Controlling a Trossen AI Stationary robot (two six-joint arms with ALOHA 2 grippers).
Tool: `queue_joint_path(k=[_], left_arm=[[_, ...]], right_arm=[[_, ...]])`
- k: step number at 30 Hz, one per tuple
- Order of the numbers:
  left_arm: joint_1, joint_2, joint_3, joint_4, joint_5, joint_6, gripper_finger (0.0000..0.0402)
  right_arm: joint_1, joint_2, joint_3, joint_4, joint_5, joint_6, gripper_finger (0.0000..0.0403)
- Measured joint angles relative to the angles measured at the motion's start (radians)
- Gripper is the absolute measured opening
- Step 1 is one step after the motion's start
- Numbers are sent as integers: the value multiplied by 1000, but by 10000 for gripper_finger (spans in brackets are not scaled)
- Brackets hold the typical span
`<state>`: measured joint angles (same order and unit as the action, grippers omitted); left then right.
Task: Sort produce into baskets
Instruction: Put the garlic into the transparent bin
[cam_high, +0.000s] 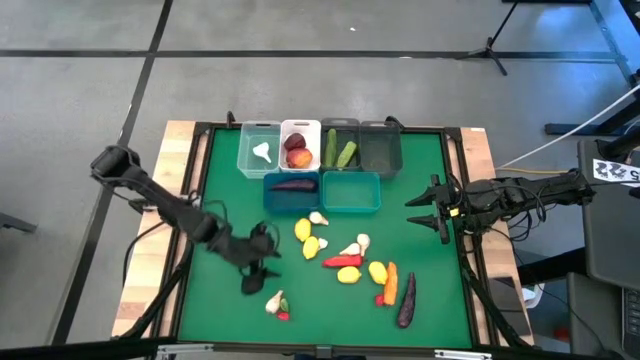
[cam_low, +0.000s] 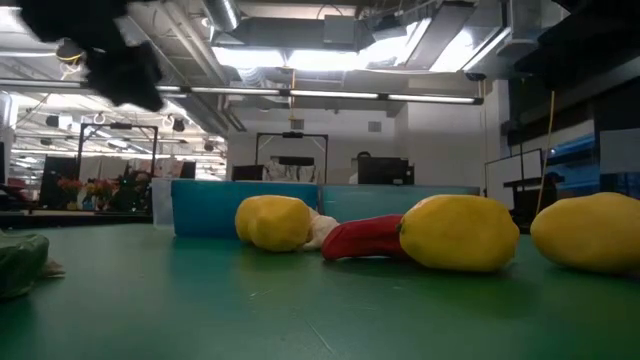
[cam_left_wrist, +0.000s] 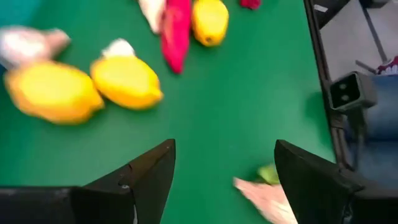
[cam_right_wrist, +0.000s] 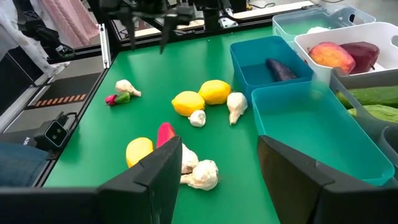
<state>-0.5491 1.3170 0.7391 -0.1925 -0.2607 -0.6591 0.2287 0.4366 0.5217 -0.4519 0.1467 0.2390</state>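
while left gripper (cam_high: 262, 268) gapes empty | right gripper (cam_high: 432, 209) apart | eggplant (cam_high: 406, 300) lies lengthwise, near-far

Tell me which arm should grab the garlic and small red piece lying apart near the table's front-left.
Left. Its open claw hangs just above that garlic and red piece. The right claw, also open, waits at the far right edge, beside the teal bin, with the main produce pile between.
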Motion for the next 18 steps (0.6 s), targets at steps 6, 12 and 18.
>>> queue_joint_path(k=[6, 12, 18], left_arm=[[-178, 91, 0, 67, -149, -163, 266], [-238, 208, 0, 139, -195, -219, 266], [-251, 316, 7, 173, -196, -225, 266]], right_arm=[[0, 0, 0, 0, 0, 0, 209], [0, 0, 0, 0, 0, 0, 209], [0, 0, 0, 0, 0, 16, 209]])
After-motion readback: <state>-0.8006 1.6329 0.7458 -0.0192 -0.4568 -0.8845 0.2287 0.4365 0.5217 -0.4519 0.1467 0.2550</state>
